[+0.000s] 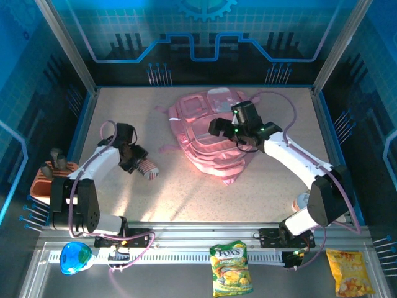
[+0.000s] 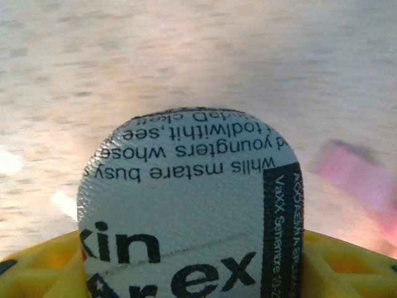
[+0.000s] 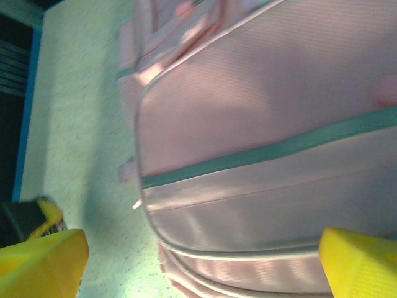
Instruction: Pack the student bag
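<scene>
The student bag, pink and soft, lies flat in the middle of the table, with a teal zip line across its front. My right gripper hovers over the bag's middle and is open; in its wrist view the right gripper has nothing between its yellow fingertips. At the table's left, my left gripper is shut on a white rounded thing printed with black words. In the left wrist view this printed thing sits between the yellow fingers, touching both.
An orange rack stands at the left edge. A pale can-like thing sits by the right arm's base. On the front rail lie a blue item, a green snack packet and a yellow packet.
</scene>
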You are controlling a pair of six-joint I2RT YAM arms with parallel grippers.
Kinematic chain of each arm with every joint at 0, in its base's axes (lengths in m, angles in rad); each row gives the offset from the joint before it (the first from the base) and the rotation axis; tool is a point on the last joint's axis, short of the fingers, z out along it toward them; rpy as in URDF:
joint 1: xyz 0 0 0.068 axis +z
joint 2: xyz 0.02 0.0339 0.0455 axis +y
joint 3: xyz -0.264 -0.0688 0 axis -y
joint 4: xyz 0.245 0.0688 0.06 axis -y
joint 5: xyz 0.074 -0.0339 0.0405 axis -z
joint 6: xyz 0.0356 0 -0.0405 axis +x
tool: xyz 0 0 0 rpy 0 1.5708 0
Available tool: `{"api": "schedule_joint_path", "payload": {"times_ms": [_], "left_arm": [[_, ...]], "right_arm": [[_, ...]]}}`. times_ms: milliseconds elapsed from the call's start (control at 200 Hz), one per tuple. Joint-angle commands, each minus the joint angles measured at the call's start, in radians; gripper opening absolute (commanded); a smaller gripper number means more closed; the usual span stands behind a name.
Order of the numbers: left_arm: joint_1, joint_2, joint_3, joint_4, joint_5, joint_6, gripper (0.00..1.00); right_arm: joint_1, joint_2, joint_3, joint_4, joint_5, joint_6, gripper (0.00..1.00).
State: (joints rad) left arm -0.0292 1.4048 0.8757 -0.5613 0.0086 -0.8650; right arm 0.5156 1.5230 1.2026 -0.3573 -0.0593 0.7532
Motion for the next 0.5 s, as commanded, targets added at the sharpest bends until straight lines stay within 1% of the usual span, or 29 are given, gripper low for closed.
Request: {"api": "schedule_joint_path", "payload": {"times_ms": [0,155,265,395,495], "left_arm": [[-0.049,-0.016,0.092,0.053,0.162,-0.017,0.49],[-0.116,0.036,0.197,0.114,0.265,-0.062,0.49],[-0.155,0.072,0.249,0.158,0.306,-0.096,0.49],[-0.188,0.108,0.294,0.190,0.330,-0.124,0.49],[-0.202,0.124,0.304,0.210,0.338,-0.137,0.49]], "right_arm": [[0.063,0.041,-0.004,0.119,-0.096,-0.041,0.95],[0.156,0.094,0.033,0.191,-0.169,-0.071,0.95],[0.205,0.128,0.065,0.203,-0.190,-0.078,0.95],[0.230,0.155,0.074,0.240,-0.198,-0.046,0.92],[0.229,0.168,0.065,0.286,-0.210,-0.015,0.88]]}}
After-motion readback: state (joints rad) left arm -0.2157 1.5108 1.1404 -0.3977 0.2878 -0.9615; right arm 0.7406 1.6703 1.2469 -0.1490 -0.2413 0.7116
